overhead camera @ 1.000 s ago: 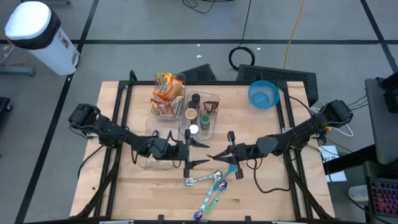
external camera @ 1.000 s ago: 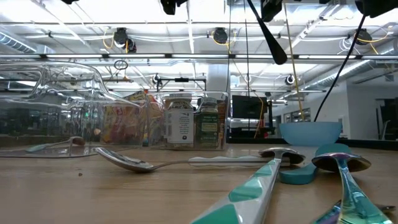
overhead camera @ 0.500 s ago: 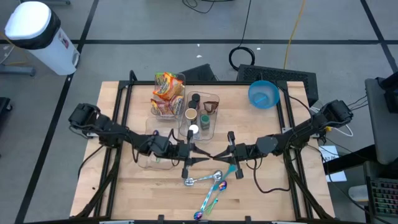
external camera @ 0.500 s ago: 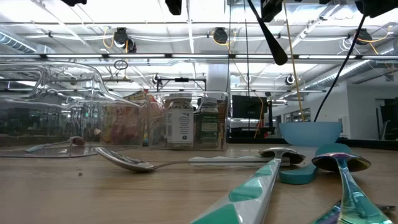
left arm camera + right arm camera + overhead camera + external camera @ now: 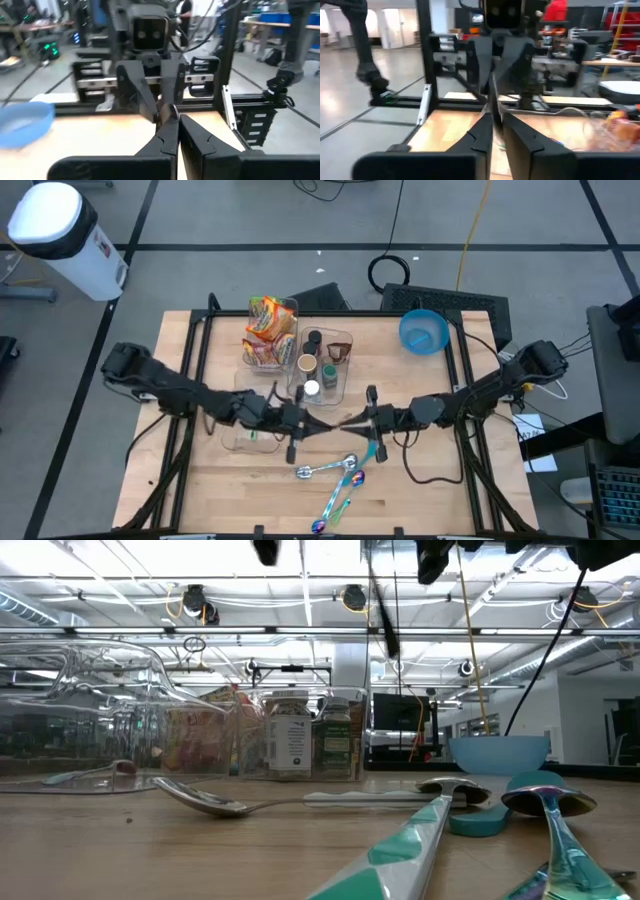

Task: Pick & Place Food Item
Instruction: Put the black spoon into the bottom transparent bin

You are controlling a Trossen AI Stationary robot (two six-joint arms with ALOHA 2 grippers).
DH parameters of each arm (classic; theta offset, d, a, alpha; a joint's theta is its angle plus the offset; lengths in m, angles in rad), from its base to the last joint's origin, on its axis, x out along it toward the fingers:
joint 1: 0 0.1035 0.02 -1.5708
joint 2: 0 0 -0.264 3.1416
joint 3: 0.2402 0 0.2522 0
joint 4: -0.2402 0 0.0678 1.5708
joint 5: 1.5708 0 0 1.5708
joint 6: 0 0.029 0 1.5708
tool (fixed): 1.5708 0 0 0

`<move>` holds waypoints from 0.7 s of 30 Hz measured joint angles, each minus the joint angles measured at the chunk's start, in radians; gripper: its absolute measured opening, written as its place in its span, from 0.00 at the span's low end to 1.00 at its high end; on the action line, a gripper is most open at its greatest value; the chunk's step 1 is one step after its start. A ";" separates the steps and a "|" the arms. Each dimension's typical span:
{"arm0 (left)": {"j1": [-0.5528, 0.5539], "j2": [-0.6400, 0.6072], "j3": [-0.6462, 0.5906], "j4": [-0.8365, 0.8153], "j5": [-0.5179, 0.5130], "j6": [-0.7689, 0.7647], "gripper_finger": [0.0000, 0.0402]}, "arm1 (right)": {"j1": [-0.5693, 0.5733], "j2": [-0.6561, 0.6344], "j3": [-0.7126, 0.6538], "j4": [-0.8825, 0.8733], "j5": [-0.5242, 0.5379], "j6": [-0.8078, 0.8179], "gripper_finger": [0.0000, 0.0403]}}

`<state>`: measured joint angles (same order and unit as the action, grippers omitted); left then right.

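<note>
Both grippers have stayed close together over the middle of the light wooden table (image 5: 420, 480) since a second ago, and the left one has folded from a wide spread to closed. In the high view the dark left gripper (image 5: 318, 426) now meets the dark right gripper (image 5: 345, 422) tip to tip, with a thin object held between them. The right fingers look all but together in its wrist view, though I cannot tell whether a narrow gap remains. At 12 o'clock from that meeting point stands a clear plastic bin of small spice jars (image 5: 322, 366); at 11 o'clock, a clear bin with orange and yellow snack packets (image 5: 268, 332). A round blue bowl (image 5: 423, 331) sits at 2 o'clock. At 6 o'clock lie a silver metal spoon (image 5: 322, 469) and iridescent teal-handled spoons (image 5: 340, 498).
</note>
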<state>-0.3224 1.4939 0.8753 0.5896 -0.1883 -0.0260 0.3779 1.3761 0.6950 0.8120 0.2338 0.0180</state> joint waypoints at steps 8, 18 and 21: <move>-0.151 -0.252 0.001 -0.429 -0.384 -0.077 0.01 | 0.008 -0.010 -0.001 -0.056 -0.016 0.008 0.25; -0.368 -0.430 0.001 -1.086 -0.790 -0.581 0.01 | 0.008 -0.009 -0.001 -0.053 -0.021 0.007 0.28; -0.389 -0.446 0.000 -1.269 -0.811 -0.842 0.01 | 0.008 -0.009 -0.001 -0.054 -0.022 0.011 0.28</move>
<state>-0.7110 1.0475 0.8749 -0.6799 -0.9993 -0.8684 0.3859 1.3670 0.6937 0.7580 0.2119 0.0287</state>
